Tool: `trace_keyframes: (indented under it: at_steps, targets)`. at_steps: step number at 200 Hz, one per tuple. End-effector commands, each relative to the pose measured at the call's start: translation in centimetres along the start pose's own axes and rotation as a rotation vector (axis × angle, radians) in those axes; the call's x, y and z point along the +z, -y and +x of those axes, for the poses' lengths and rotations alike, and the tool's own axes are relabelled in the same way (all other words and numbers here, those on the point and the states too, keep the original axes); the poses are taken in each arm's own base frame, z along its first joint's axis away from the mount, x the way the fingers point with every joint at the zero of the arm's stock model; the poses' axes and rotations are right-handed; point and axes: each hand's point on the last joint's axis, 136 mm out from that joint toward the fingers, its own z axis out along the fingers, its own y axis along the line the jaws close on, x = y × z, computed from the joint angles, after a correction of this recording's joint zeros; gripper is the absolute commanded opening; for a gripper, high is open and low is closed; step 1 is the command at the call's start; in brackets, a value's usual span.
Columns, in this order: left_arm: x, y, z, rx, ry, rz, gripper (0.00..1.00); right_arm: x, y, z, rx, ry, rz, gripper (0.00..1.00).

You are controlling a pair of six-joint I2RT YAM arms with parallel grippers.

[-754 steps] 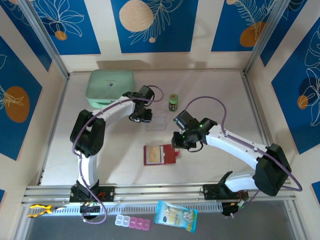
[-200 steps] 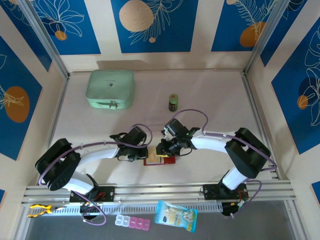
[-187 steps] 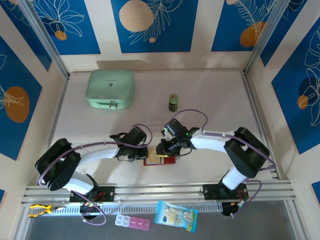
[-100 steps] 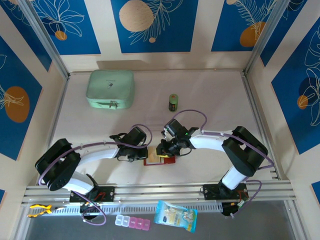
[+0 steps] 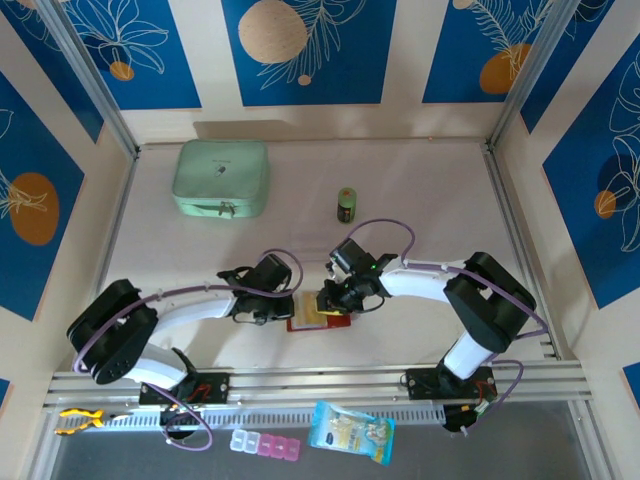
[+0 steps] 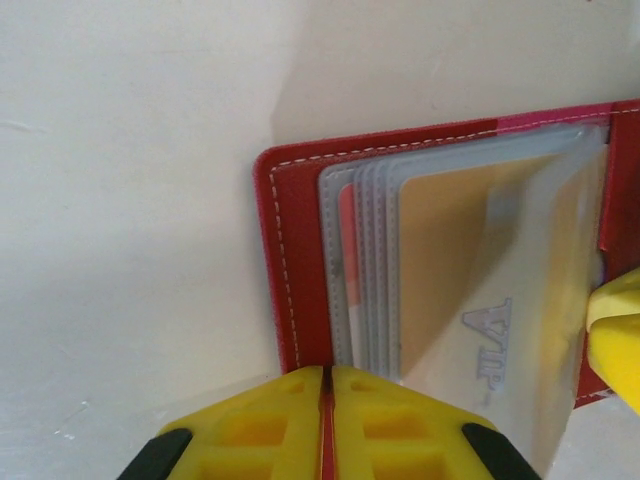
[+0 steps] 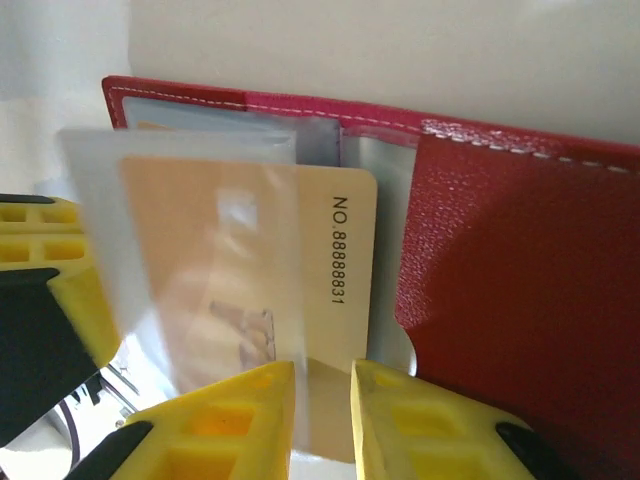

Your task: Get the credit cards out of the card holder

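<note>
both arms have dropped onto the card holder (image 7: 520, 280) at the desk's near edge. left pincer (image 6: 325, 385) sits closed tight at its edge; right pincer (image 7: 322, 375) is part open at the tan credit card (image 7: 340, 260), apparently to ease it from its sleeve.

Credit cards (image 6: 450, 270) inside card holder (image 6: 290, 250)

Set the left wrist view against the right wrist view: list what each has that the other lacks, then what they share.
Left wrist: VIP lettering through a clear sleeve, plus the stacked sleeve edges. Right wrist: the tan card's printed number and the right gripper part open at that card's edge. Shared: the red card holder and the tan card.
</note>
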Motion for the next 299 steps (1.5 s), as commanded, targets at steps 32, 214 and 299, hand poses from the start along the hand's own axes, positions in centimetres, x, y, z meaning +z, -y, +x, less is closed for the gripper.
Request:
trace_keyframes:
  at_steps: [32,214,299]
  targets:
    - [-1.6,0.5,-0.5,0.004,0.029,-0.01,0.1,-1.8,-1.2,-0.3,-0.032,0.03,-0.014,0.23]
    - [0.5,1.2,0.5,0.044,-0.072,-0.021,0.1,0.1,-1.6,-0.5,-0.017,-0.023,-0.06,0.23]
    - [0.5,1.2,0.5,0.044,-0.073,-0.026,0.1,-0.8,-0.7,-0.6,-0.025,-0.006,0.007,0.23]
